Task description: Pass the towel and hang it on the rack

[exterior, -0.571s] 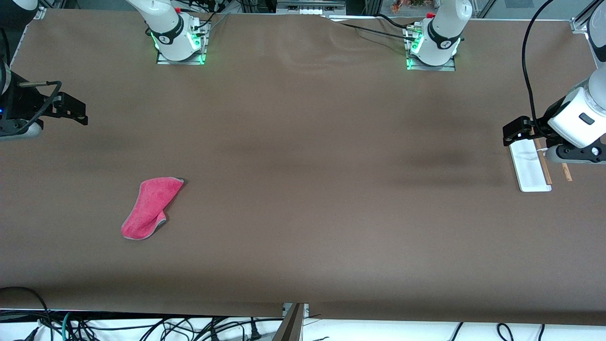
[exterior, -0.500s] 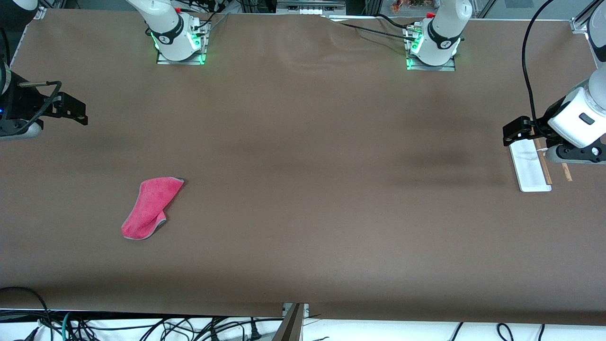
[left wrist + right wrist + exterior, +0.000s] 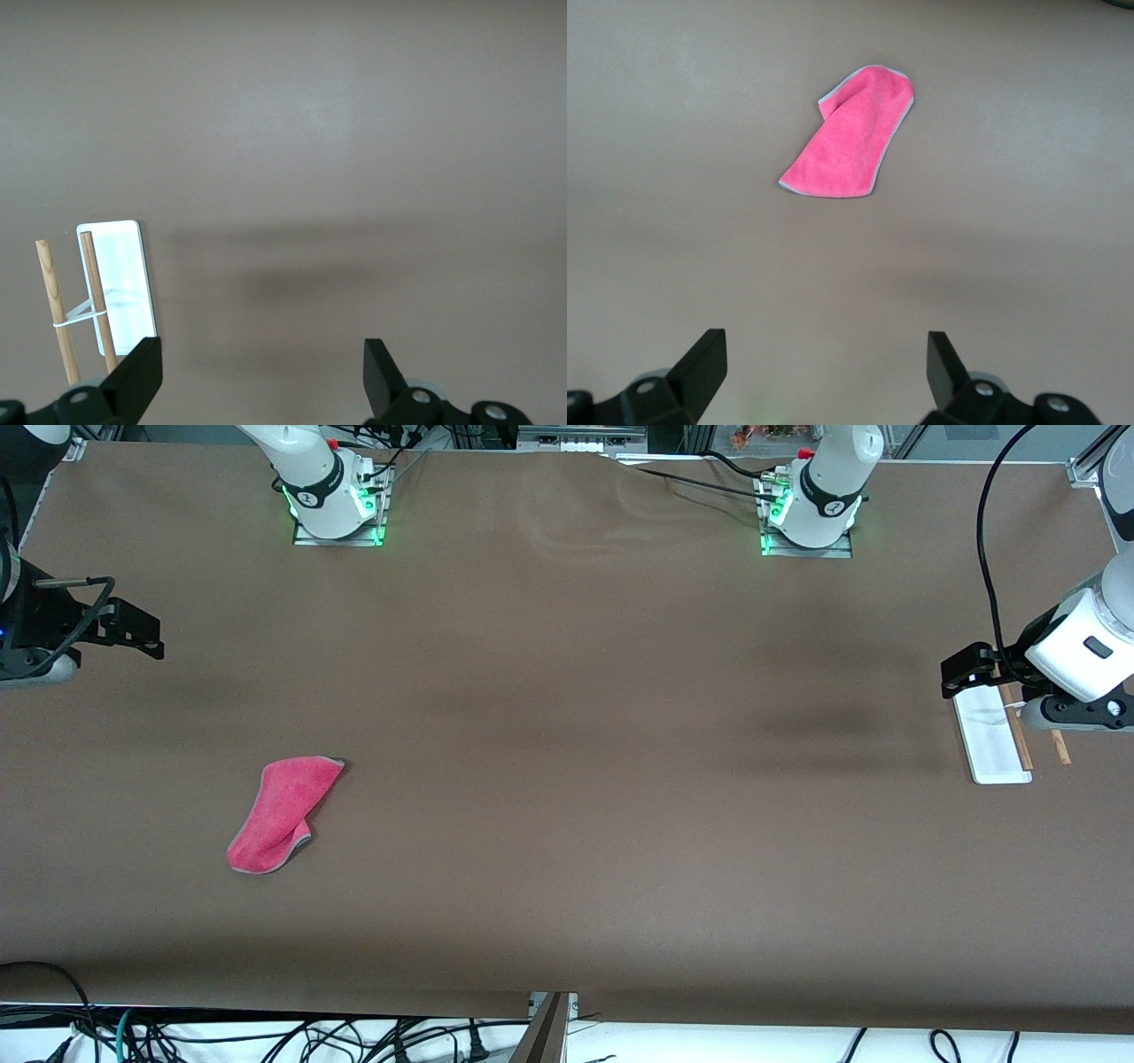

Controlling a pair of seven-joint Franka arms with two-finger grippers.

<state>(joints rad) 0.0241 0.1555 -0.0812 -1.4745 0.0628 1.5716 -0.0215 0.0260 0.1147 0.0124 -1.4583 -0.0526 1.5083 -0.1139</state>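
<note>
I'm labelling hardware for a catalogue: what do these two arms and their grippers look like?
Both arms are white with black joint bands; green lights glow at their bases. The left gripper and right gripper are black with two fingers. A black cable loops to the left wrist.

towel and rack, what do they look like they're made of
The towel: soft pink-red cloth, probably microfibre, with a fuzzy matte nap and a thin grey stitched edge; it lies limp and folded. The rack: a flat white base with a smooth, slightly glossy look, likely plastic or painted board, and two thin light-brown rods that look like bare wood.
</note>
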